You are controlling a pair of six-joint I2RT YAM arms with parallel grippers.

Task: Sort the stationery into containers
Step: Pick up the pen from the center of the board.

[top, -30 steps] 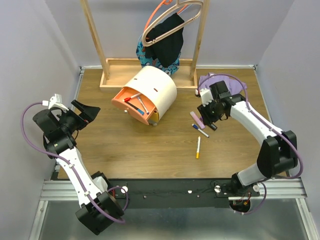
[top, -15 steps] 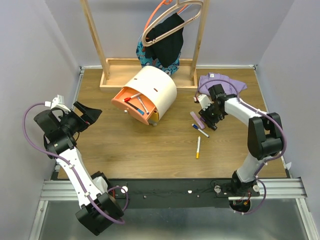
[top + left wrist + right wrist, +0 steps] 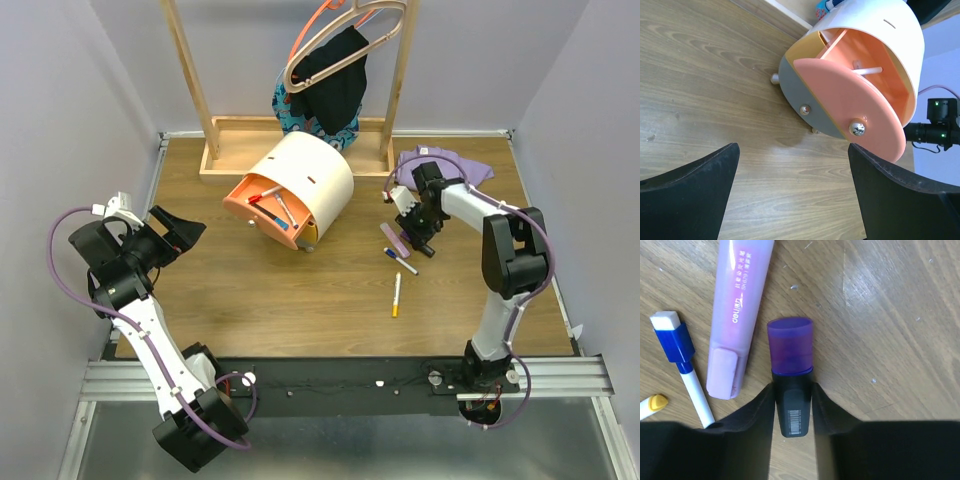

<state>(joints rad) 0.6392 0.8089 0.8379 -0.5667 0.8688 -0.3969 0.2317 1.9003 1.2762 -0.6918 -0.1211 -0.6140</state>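
Observation:
My right gripper [image 3: 792,396] is shut on a black marker with a purple cap [image 3: 790,347], which lies on the table. A pink highlighter [image 3: 740,310] and a white pen with a blue cap [image 3: 682,360] lie just left of it. In the top view the right gripper [image 3: 421,240] is beside the pink highlighter [image 3: 392,240], the blue-capped pen [image 3: 402,263] and an orange-tipped pen [image 3: 396,295]. The cream chest [image 3: 305,175] has its orange drawer [image 3: 262,205] pulled out with pens inside. My left gripper [image 3: 792,185] is open and empty, facing the orange drawer [image 3: 855,115].
A purple cloth [image 3: 445,165] lies behind the right gripper. The wooden rack base [image 3: 240,160] stands behind the chest, with clothes on hangers [image 3: 330,70] above. Purple walls close in the table on both sides.
The right arm has folded in and the right gripper has come down onto the purple-capped marker. The left arm has barely moved.

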